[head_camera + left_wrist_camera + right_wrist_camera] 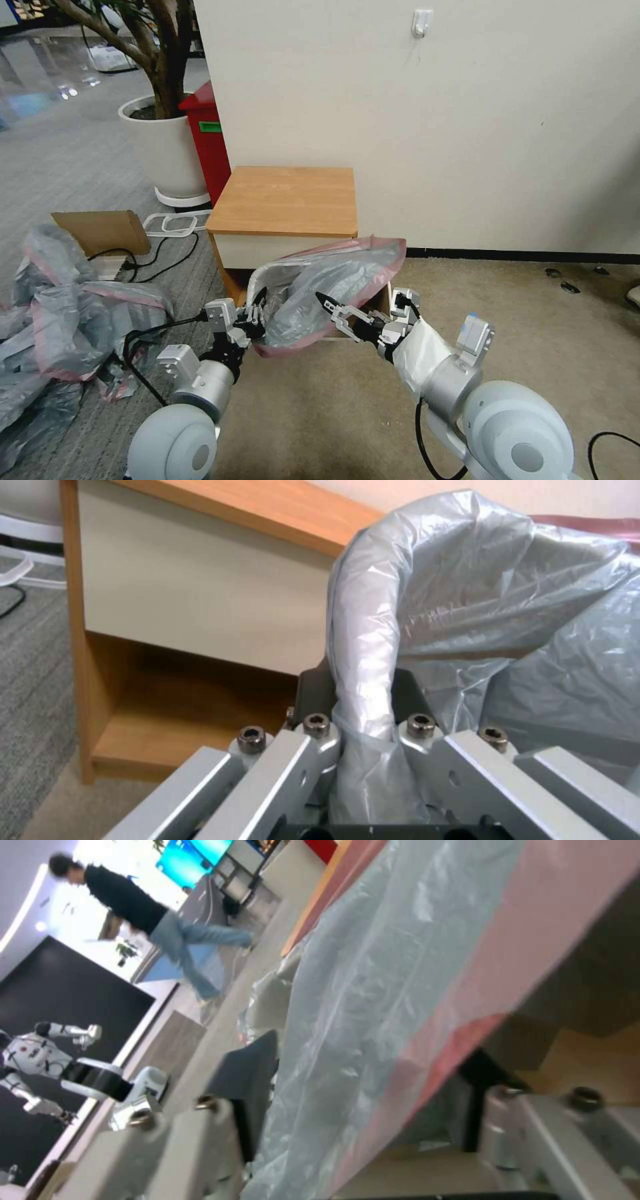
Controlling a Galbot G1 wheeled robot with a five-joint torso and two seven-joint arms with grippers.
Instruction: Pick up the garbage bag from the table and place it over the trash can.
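Nearest the robot, the left gripper [257, 319] sits at the can's [251, 288] near-left rim corner, jaws clenched on a rolled fold of the bag [333, 280]; the left wrist view shows that fold running straight down between the jaws [363, 730]. The right gripper [333, 310] is at the can's near-right side, jaws spread, with the bag's pink-banded edge passing between them [427, 1050]; whether they bite the film I cannot tell.

The bag is off the tabletop [287, 199] and lies draped over the can's mouth, its pink band [373, 248] raised on the far side toward the tabletop's front edge.

The step in hand looks like seating the rim band around the can. To do it well, the left should hold its corner down as an anchor while the right draws its edge outward and below the can's rolled rim, pulling gently, since thin film tears or slips. The far band, beyond the can, seems not yet hooked.
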